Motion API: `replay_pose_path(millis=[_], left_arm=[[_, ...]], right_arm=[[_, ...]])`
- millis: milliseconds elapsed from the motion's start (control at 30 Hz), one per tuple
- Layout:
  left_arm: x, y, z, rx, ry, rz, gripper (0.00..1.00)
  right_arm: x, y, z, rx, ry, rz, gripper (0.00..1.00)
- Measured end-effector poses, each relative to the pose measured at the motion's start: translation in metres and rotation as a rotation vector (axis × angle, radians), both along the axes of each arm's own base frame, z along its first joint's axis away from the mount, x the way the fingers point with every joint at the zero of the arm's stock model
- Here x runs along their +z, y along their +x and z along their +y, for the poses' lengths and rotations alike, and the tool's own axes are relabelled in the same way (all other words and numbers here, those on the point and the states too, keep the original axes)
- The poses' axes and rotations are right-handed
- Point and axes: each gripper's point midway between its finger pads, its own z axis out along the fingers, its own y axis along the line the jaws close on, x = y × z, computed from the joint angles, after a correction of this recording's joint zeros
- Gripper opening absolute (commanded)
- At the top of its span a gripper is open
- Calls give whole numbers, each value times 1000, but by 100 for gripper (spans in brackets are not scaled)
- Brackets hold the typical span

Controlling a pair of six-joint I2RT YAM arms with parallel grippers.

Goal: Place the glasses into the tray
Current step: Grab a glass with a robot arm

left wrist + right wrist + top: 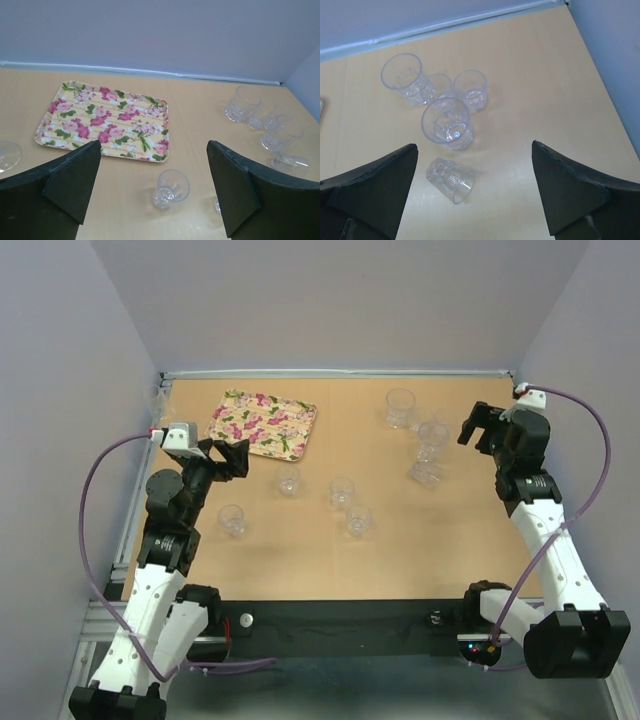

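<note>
Both grippers gape wide and hold nothing; the glasses (pixel 342 490) all sit on the table (pixel 400 560), off the tray (pixel 264 424).

The tray lies flat at the far left of the table. The left gripper (pixel 228 456) hovers above the table by the tray's near edge. Four glasses stand upright and apart in the middle, one close to the left arm. More glasses crowd together at the far right, with a fallen glass (pixel 451 180) on its side just near them. The right gripper (pixel 478 428) hangs beside that cluster, touching none of it.
</note>
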Motion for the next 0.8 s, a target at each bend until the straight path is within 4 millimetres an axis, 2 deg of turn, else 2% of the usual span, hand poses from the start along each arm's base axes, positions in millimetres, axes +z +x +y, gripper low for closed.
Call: replay_pose_path(millis=[100,200,333,433,567,800], left_arm=[[4,-3,2,15,-27,39,94],[18,-7,6,41,-56,59,94],[29,-12,12,74,-73,75,94],[21,-15,19,112,-74,116,94],[7,-20,31,181,-71,173,94],[-9,-26,47,272,-63,235,94]], right_arm=[[-3,1,22,168,-45,15,100],[-8,-1,50,387,-109,21,100],[-22,-3,67,537,-162,43,100],[-31,-3,72,593,-185,65,100],[-43,-5,90,705,-152,81,100],[-82,-17,130,922,74,195,100]])
